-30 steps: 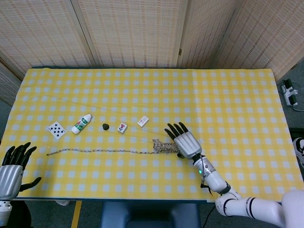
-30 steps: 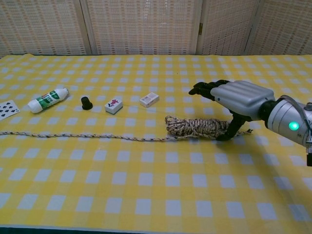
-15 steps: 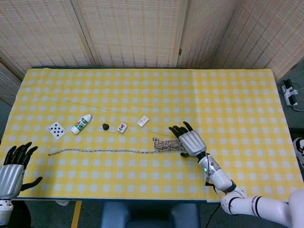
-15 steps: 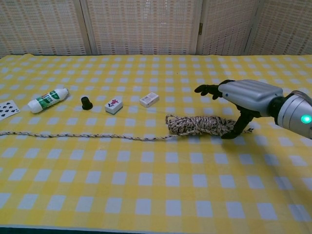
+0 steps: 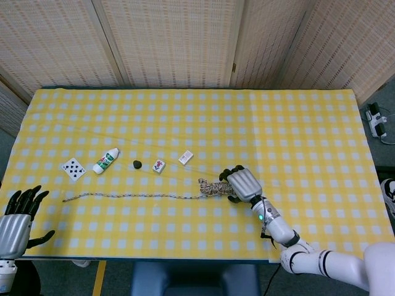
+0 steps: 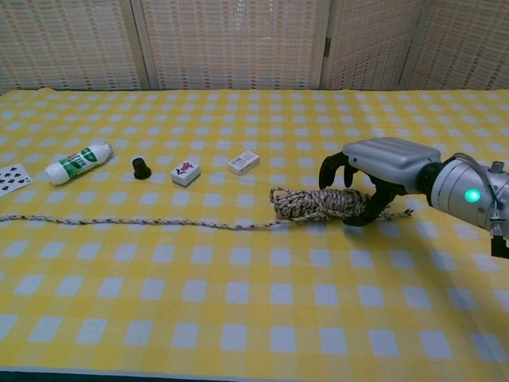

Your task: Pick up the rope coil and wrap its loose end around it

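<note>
A: How far along is this?

B: Barely begun, I'd say. The rope coil [image 6: 318,204] lies flat on the worktop [image 6: 254,318], near the front and right of centre. The right hand [image 6: 374,171] sits over the coil's right end with its fingers [image 6: 334,170] curled down around it (thumb on the near side, it seems), so a grasp is closing or just closed, but nothing is lifted.

A: And the loose end?

B: The loose end [image 6: 119,220] runs out straight to the left across the cloth, unwrapped. All the winding is left to do.

A: The other hand?

B: The left hand [image 5: 15,219] hovers over the worktop's near left corner, fingers spread, holding nothing. It likely has to come in and take the tail.
</note>
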`<state>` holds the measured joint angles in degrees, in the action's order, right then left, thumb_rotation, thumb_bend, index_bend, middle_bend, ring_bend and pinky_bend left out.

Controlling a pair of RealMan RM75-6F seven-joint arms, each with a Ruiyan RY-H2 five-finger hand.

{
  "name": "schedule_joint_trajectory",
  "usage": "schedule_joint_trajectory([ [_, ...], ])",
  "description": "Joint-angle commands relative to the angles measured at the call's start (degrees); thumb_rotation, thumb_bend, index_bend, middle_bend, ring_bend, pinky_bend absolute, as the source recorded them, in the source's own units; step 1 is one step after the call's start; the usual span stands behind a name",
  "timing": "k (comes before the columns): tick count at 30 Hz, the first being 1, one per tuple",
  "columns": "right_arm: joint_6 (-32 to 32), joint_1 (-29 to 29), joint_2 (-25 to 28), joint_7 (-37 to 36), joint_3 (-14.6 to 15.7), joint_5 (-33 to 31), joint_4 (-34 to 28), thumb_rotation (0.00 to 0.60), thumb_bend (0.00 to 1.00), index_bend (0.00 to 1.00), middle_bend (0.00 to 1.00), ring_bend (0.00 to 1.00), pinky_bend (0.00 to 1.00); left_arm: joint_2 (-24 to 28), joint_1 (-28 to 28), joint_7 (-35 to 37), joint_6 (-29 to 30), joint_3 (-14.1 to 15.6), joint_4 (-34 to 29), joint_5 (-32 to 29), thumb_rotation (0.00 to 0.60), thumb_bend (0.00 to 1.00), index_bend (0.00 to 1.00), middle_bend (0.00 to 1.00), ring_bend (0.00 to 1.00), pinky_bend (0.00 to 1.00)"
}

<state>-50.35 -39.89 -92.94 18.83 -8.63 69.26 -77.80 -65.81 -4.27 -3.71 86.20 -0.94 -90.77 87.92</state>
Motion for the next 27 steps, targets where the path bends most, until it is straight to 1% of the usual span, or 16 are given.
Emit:
schedule_joint_trajectory([
  [1,-0.11,0.03,0.02,-0.37,-0.09,-0.48,0.16,0.6,0.27,0.38,0.33,0.37,0.27,-0.09,-0.02,0.12,-0.06,-0.02,0.16,-0.05,0.6,0.15,0.16,0.1,0.1,0.0],
  [8,0.04,-0.07,-0.33,-1.05,0.11,-1.12,0.58,0.6,0.32,0.45,0.38,0.42,0.36,-0.25,-0.17,0.37,-0.23,-0.07,0.48,-0.01,0.6,0.15,0.16,0.1,0.1,0.0],
  [14,0.55,-0.51,-1.21,-0.91,0.51,-1.49,1.77,0.6,0.38,0.48,0.41,0.45,0.39,-0.33,-0.17,0.54,-0.36,-0.07,0.7,-0.17,0.6,0.15,0.16,0.1,0.1,0.0],
  [16,0.39,-0.54,-1.54,-1.04,0.61,-1.33,2.05,0.6,0.42,0.49,0.42,0.46,0.4,-0.32,-0.25,0.57,-0.41,-0.1,0.8,-0.13,0.6,0.15,0.16,0.1,0.1,0.0],
  [18,0.27,-0.52,-1.76,-1.45,0.71,-1.13,2.31,0.6,0.48,0.51,0.44,0.49,0.43,-0.35,-0.35,0.78,-0.48,-0.16,0.97,-0.1,0.6,0.15,0.16,0.1,0.1,0.0],
  [20,-0.19,-0.43,-1.87,-2.42,0.81,-0.3,2.52,0.6,0.57,0.55,0.47,0.51,0.46,-0.34,-0.48,0.95,-0.67,-0.25,1.13,-0.21,0.6,0.15,0.16,0.1,0.1,0.0],
  [23,-1.33,-0.06,-1.61,-4.47,1.1,1.63,2.52,0.6,0.66,0.6,0.51,0.55,0.51,-0.28,-0.81,0.92,-0.98,-0.39,1.21,-0.17,0.6,0.15,0.16,0.1,0.1,0.0],
  [27,-2.91,0.43,-0.24,-7.61,1.55,4.7,1.63,0.6,0.71,0.64,0.53,0.58,0.54,-0.04,-1.89,0.53,-1.68,-0.77,0.83,0.53,0.6,0.15,0.16,0.1,0.1,0.0],
])
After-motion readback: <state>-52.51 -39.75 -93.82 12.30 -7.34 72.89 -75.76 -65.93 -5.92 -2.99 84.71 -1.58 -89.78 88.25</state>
